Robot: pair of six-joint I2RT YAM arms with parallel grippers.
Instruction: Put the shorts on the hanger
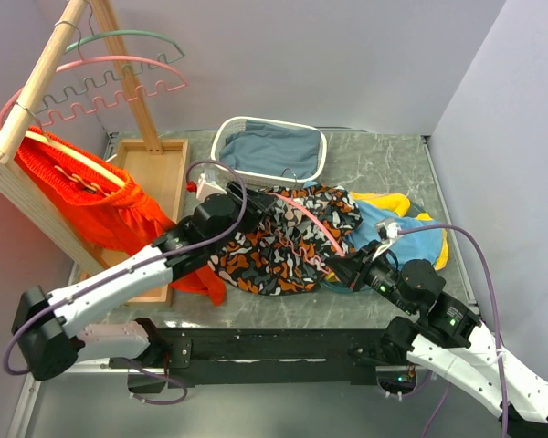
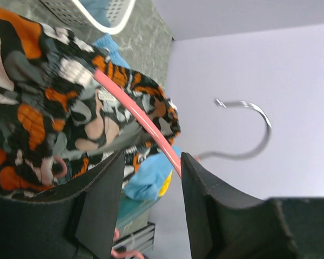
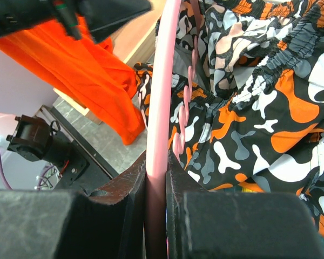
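Right jaws pinching hanger (image 1: 307,220), diagonal across shorts (image 1: 260,260)

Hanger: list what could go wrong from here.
1. The right claw pinches only the thin hanger; drag from the shorts may twist it in that grip.
2. The shorts sit bunched beneath the hanger, so they could stay behind if it is lifted.
3. The left claw stands open with the hanger against one jaw; closing might nip the hanger rather than the cloth.
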